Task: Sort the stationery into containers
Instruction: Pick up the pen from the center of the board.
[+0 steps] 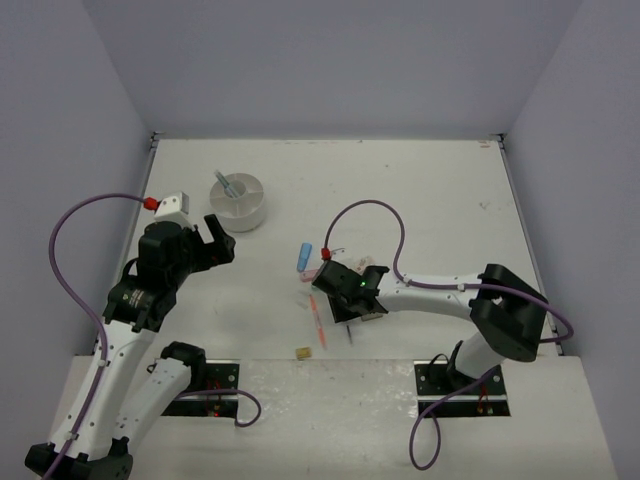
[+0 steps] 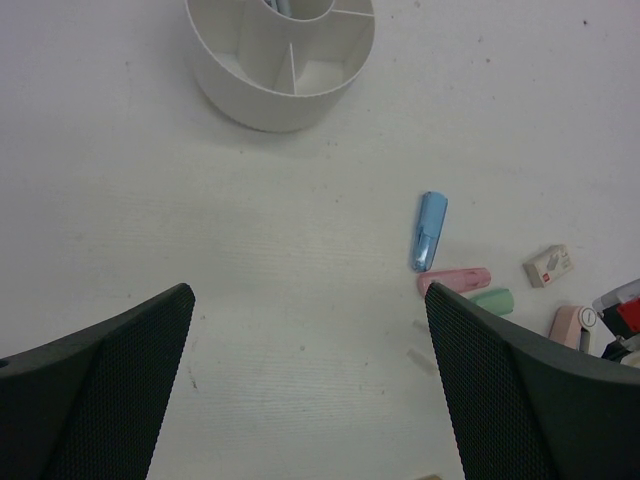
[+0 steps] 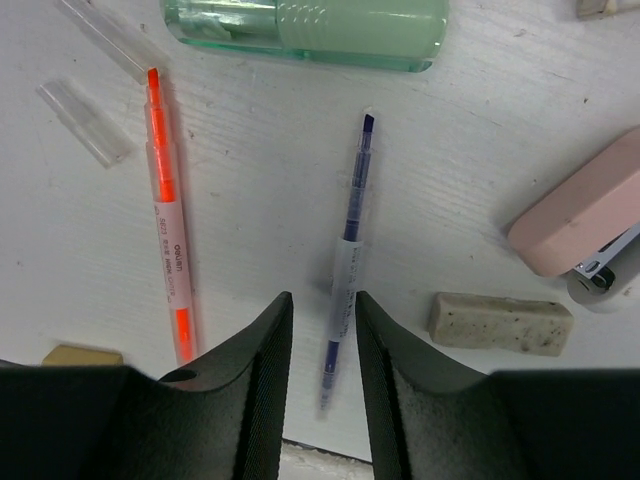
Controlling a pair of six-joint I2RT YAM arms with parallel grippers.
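Note:
The round white divided tub (image 1: 238,203) stands at the back left and also shows in the left wrist view (image 2: 280,60). My left gripper (image 1: 215,240) is open and empty, hovering above bare table (image 2: 310,300) near the tub. My right gripper (image 1: 345,308) is low over the stationery pile. Its jaws (image 3: 322,300) are narrowed on either side of a blue pen (image 3: 350,240), with a gap still showing. A red-orange pen (image 3: 168,220) lies to its left. A green clip piece (image 3: 310,25), a beige eraser (image 3: 500,323) and a tan eraser (image 3: 82,354) lie around it.
A blue clip piece (image 2: 430,230), a pink one (image 2: 455,280), a green one (image 2: 492,298) and a boxed eraser (image 2: 549,265) lie right of the left gripper. A pink stapler-like piece (image 3: 585,205) and clear caps (image 3: 85,135) lie near the right gripper. A tan eraser (image 1: 302,352) sits at the front edge.

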